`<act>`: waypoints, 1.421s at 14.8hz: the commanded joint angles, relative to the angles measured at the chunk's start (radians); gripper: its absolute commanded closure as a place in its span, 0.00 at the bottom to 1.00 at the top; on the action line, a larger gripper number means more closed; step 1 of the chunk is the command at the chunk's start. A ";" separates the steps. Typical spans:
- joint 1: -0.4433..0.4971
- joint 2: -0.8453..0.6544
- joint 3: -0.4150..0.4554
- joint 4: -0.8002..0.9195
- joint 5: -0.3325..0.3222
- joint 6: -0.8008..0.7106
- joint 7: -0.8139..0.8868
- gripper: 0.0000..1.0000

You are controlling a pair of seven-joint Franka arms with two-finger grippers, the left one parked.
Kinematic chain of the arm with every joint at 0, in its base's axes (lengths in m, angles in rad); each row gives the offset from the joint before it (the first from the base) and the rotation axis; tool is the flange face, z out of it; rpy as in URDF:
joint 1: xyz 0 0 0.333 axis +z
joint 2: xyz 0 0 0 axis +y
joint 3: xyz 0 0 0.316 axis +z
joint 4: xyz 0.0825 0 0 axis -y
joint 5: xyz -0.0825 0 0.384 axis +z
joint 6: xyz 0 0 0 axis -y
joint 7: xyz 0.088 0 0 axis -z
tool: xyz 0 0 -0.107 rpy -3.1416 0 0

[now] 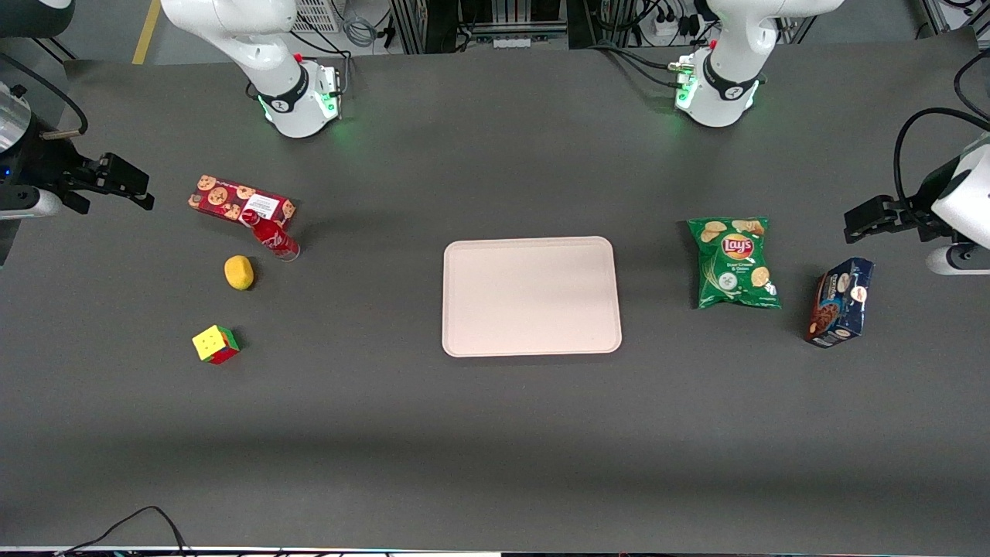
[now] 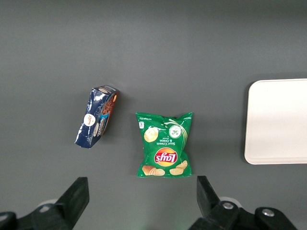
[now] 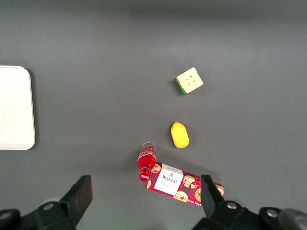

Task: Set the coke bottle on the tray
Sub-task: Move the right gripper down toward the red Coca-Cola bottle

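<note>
The claw (image 1: pixel 116 182) hangs wide open and holds nothing, at the working arm's end of the table (image 1: pixel 495 433). The coke bottle (image 1: pixel 272 236) lies beside the cookie box (image 1: pixel 240 201), well apart from the tray (image 1: pixel 531 296).

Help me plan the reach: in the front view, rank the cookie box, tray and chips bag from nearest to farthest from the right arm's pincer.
Pincer open, at the working arm's end.
1. Cookie box, beside the coke bottle.
2. Tray, mid-table.
3. Chips bag, toward the parked arm's end.
</note>
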 commanded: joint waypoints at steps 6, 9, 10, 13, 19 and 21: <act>0.001 0.019 0.003 0.025 0.020 -0.021 -0.004 0.00; 0.002 -0.001 0.006 -0.062 0.020 0.003 -0.005 0.00; 0.001 -0.021 0.007 -0.119 0.020 0.040 -0.005 0.00; 0.001 -0.134 0.009 -0.379 0.020 0.230 -0.022 0.00; 0.001 -0.205 0.009 -0.742 0.020 0.531 -0.099 0.00; 0.001 -0.205 0.009 -0.800 0.020 0.585 -0.103 0.00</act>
